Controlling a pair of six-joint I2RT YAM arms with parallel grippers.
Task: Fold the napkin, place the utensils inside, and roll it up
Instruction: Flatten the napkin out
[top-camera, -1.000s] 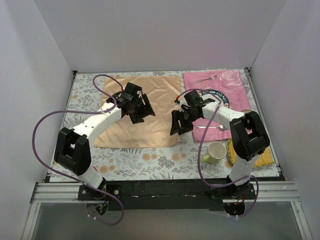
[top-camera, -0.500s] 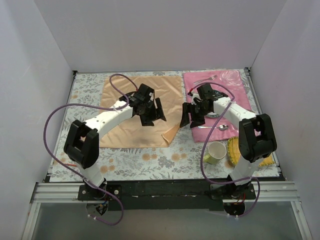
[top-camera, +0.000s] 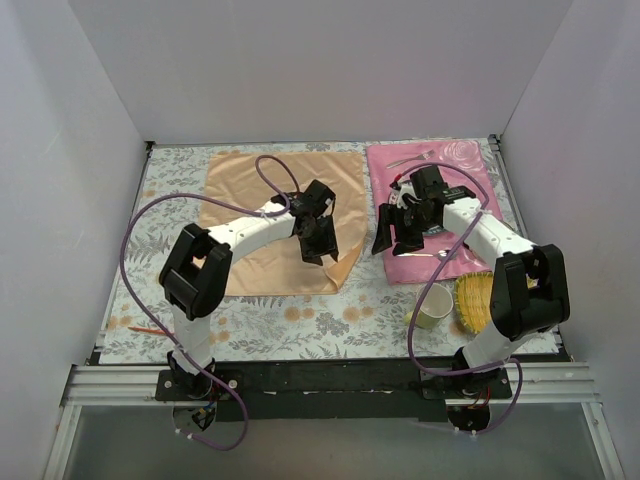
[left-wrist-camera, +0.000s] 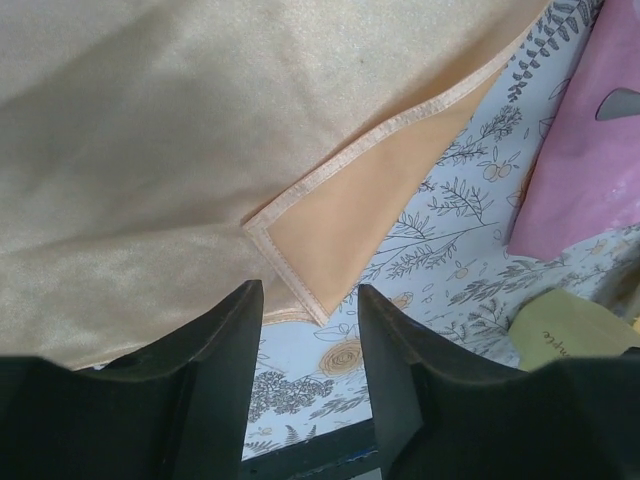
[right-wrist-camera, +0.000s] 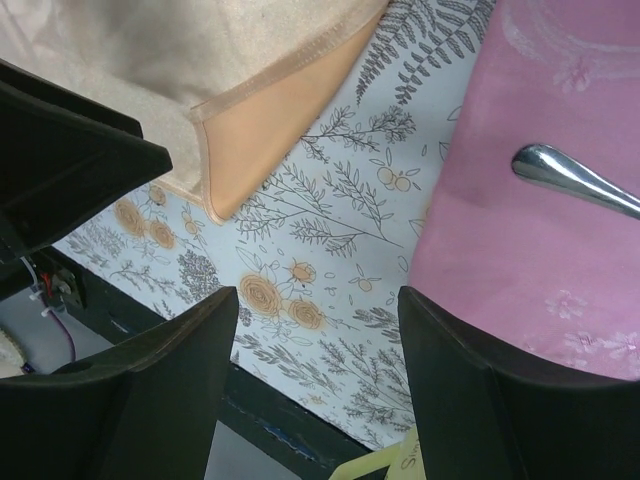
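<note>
Nearest the arm bases, a pale green mug (top-camera: 432, 305) and a yellow woven mat (top-camera: 478, 300) sit on the floral counter (top-camera: 300, 320), well clear of the work. Just beyond them, the left hand (top-camera: 325, 245) hangs low over the near right corner (top-camera: 340, 265) of the napkin (top-camera: 260, 220), its jaws apart and holding nothing. The left wrist view shows that corner (left-wrist-camera: 330, 240) lying just ahead of the fingertips, not between them. The right hand (top-camera: 395, 235) sits beside it over the strip of counter between the napkin and the pink placemat (top-camera: 470, 170), jaws wide apart and likewise empty.

The folding step appears barely begun. The peach-orange cloth lies spread nearly flat at centre-left, faintly shiny and softly rippled. Only its near right corner is turned over, showing a flatter, duller orange face edged by a stitched hem. The next move likely calls for one hand to drop onto that hem, pinch the thin fabric without snagging the counter's covering, and carry it across to make a clean fold.

The utensils wait untouched on the placemat. The spoon (top-camera: 425, 254) lies near its front edge, close to the right hand, and the fork (top-camera: 410, 159) lies at the far end.
</note>
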